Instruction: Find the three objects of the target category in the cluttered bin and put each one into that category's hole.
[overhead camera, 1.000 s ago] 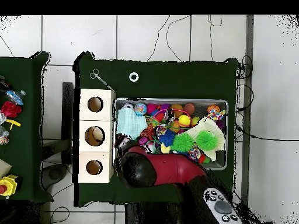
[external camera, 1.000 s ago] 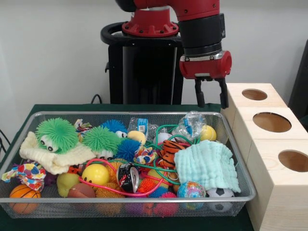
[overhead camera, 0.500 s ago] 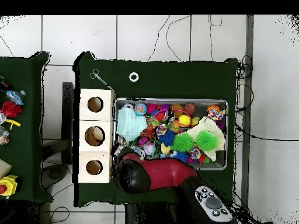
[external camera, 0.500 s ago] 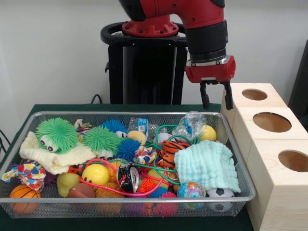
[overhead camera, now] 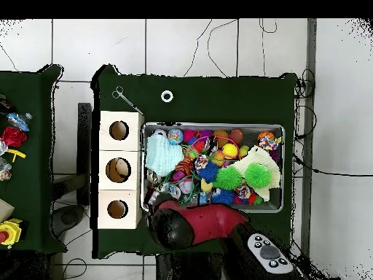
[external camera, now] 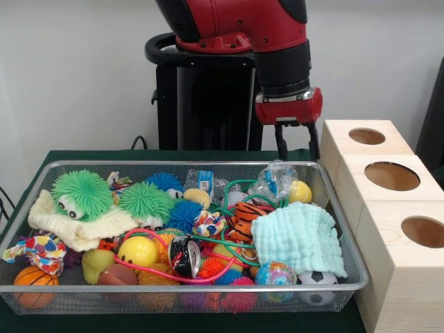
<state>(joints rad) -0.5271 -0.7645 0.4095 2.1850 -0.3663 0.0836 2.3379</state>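
Note:
The wire bin [external camera: 208,164] holds a heap of toys: green fuzzy balls [external camera: 82,194], a yellow smiley ball [external camera: 137,251], a basketball [external camera: 32,277], a soccer ball [external camera: 318,280], a tiger toy [external camera: 246,218], a dented can [external camera: 184,255], a mint cloth [external camera: 300,236] and a crumpled plastic bottle [external camera: 274,179]. My gripper [external camera: 296,147] hangs open and empty above the bin's far right corner, just over that bottle. To the right stands the wooden box [external camera: 388,208] with three round holes. In the overhead view the arm [overhead camera: 193,226] hides the gripper; the bin [overhead camera: 284,168] lies beside the box [overhead camera: 102,170].
Scissors [overhead camera: 127,98] and a tape ring [overhead camera: 167,95] lie on the green cloth beyond the box. A side table [overhead camera: 33,182] at the left edge carries loose items. Green and pink cords [external camera: 229,243] loop through the toys.
The gripper swung right toward the box, then came back left over the bin's corner. It stayed open and empty. The toys have not moved.

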